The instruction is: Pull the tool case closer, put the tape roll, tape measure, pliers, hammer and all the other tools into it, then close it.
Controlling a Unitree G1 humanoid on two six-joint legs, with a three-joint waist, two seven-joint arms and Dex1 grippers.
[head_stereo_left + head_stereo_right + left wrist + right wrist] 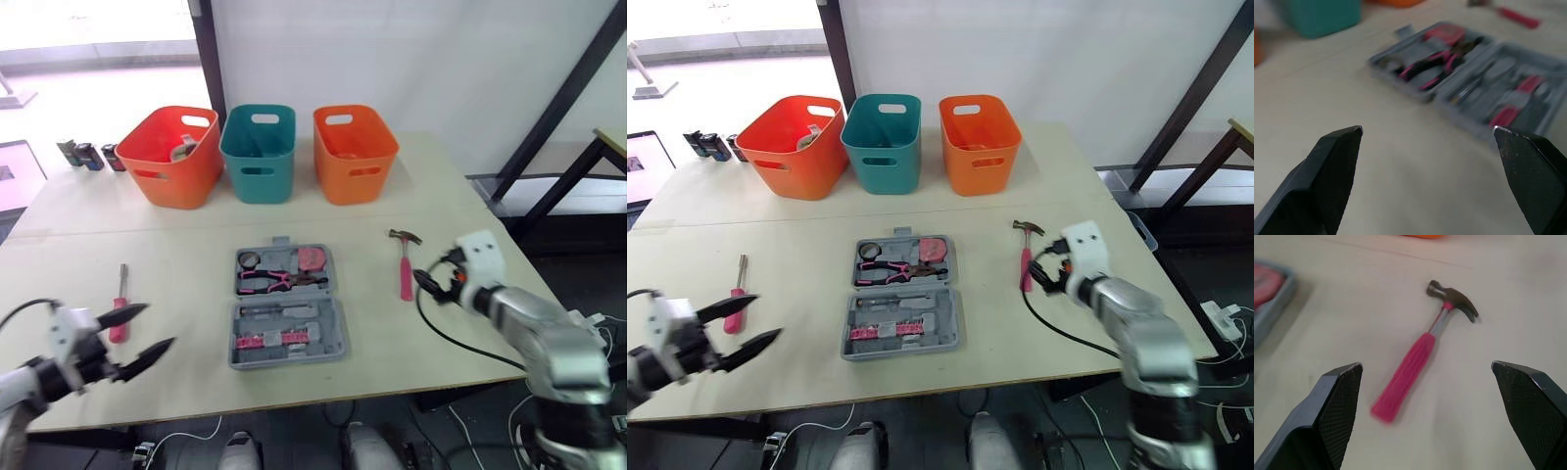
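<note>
Hammer (405, 264) flat, long axis near-far, head pointing away from robot.

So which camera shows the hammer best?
The right wrist view: the whole hammer lies close up on the table, dark head to pink handle. Both eye views show it whole but small, to the right of the tool case. The left wrist view catches its pink handle and just part of its head, far off.

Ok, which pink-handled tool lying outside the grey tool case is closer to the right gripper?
The pink-handled claw hammer, lying just beside the right gripper. The pink-handled screwdriver lies far off on the other side of the case, near the left gripper.
</note>
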